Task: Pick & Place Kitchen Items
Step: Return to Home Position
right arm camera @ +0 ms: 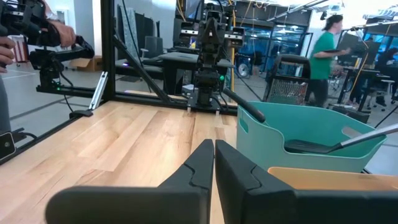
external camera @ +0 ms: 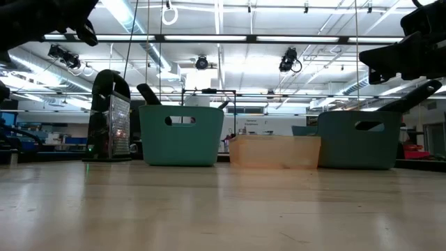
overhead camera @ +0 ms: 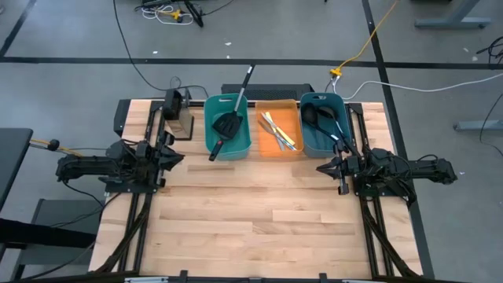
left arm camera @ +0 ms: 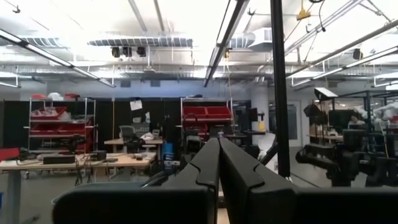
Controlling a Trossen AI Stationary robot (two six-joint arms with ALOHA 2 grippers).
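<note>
Jaws left: closed, empty | jaws right: closed, empty | ladles (overhead camera: 314, 116) overlap, count unclear

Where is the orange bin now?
High view: the orange bin sits at the far edge of the table, between the green bin on the left and the blue bin.

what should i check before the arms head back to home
1. Left gripper empty: ok, fingers together with nothing between them.
2. Right gripper empty: ok, shut on nothing.
3. Spatulas in the green bin: ok, though one handle pokes out over the far rim.
4. Ladles in the blue bin: ok.
5. Sticks in the orange bin: ok.
6. Right arm clear of the ladle handles: cannot tell. In the high view a handle leans out toward it, so lift away gently.
</note>
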